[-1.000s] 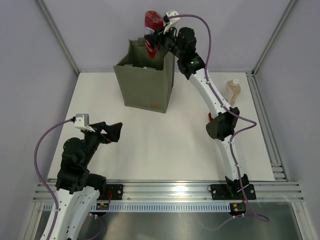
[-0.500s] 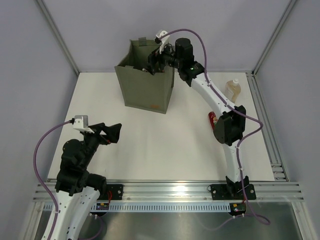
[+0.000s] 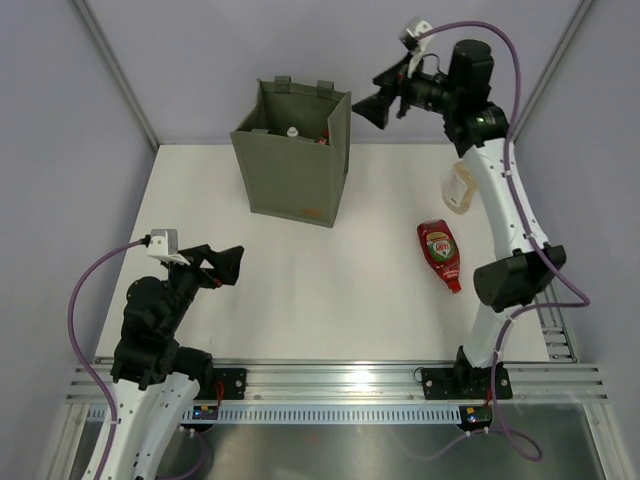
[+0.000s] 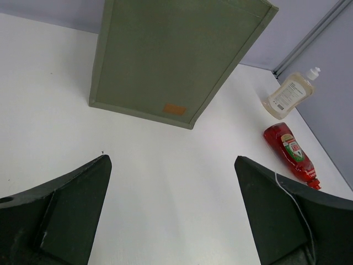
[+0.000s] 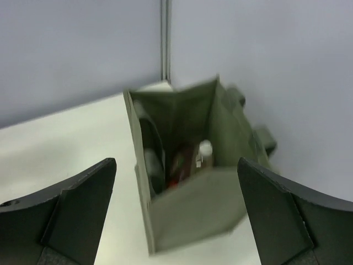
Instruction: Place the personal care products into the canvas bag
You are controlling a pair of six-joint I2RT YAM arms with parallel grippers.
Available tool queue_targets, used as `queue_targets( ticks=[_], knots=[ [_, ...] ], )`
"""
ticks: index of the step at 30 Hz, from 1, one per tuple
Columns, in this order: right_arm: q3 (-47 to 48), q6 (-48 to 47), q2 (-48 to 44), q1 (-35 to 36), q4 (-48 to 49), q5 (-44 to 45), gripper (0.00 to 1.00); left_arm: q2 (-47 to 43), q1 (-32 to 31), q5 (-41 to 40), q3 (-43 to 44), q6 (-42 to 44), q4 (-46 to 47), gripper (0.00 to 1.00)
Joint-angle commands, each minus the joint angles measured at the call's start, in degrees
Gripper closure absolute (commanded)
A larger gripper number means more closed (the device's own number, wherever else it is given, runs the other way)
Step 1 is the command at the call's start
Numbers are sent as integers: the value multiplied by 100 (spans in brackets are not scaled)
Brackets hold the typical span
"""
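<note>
My left fingers at 9 o'clock and right fingers high at 1 o'clock are both spread apart, empty. One bag stands at 11 o'clock on the desk, its contents uncountable. Two bottles sit near 3 o'clock: one red bottle lying flat and one amber bottle.

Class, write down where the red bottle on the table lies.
In the top external view, the red bottle lies on its side on the table's right half, just on the near side of the amber bottle, right of the canvas bag.
</note>
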Motion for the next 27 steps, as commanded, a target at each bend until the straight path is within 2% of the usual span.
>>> queue_targets(
  ticks=[1, 2, 5, 7, 8, 11, 13, 18, 21, 27],
  knots=[
    [-1312, 61, -1003, -952, -260, -891, 0, 3, -22, 52, 10, 118, 283, 1],
    [-2100, -9, -1207, -1477, -128, -1040, 1, 12, -22, 69, -34, 101, 353, 1],
    [-3177, -387, -1788, -2514, -390, -771, 0, 38, -13, 140, -210, 48, 581, 1],
    [-3852, -651, -2121, -2922, -539, -420, 0, 126, -13, 227, -306, 13, 774, 1],
    [-4074, -730, -2201, -3228, -549, -18, 1, 161, -13, 254, -333, 4, 836, 1],
    [-4628, -809, -2159, -3337, -478, 1702, 1, 372, -13, 385, -395, -5, 1074, 1],
    [-4735, -853, -1870, -3354, -478, 1998, 0, 538, -13, 491, -395, -14, 1231, 1],
    [-4859, -1389, -1377, -3363, -127, 1630, 0, 750, -13, 649, -342, -14, 1355, 1],
    [-4447, -1346, -841, -3372, -170, 1990, 1, 706, -13, 632, -307, -31, 1259, 1],
    [-3981, -1776, -155, -3363, -232, 1499, 1, 417, -22, 500, -395, -224, 1127, 1]
  ],
)
